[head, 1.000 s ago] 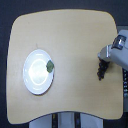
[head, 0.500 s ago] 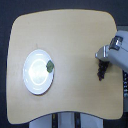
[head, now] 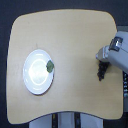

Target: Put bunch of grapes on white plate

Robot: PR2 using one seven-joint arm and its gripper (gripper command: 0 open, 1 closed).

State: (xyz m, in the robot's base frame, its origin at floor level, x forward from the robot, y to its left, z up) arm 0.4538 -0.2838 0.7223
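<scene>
The bunch of grapes (head: pixel 101 71) is a dark elongated cluster on the wooden table near the exterior view's right edge. My gripper (head: pixel 100 61) comes in from the right and sits right at the cluster's upper end. Its dark fingertips look narrowed onto the bunch, though the picture is coarse. The white plate (head: pixel 35 77) lies on the left side of the table, far from the grapes. A small green lump (head: pixel 49 66) rests on the plate's right rim area.
The round-cornered wooden table (head: pixel 70 40) is set against a dark floor. My grey arm (head: pixel 117 52) crosses the table's right edge. The table's near edge runs along the bottom of the view.
The arm has shifted slightly left over the grapes' upper end. The grapes stay at nearly the same spot. Plate and green lump have not moved.
</scene>
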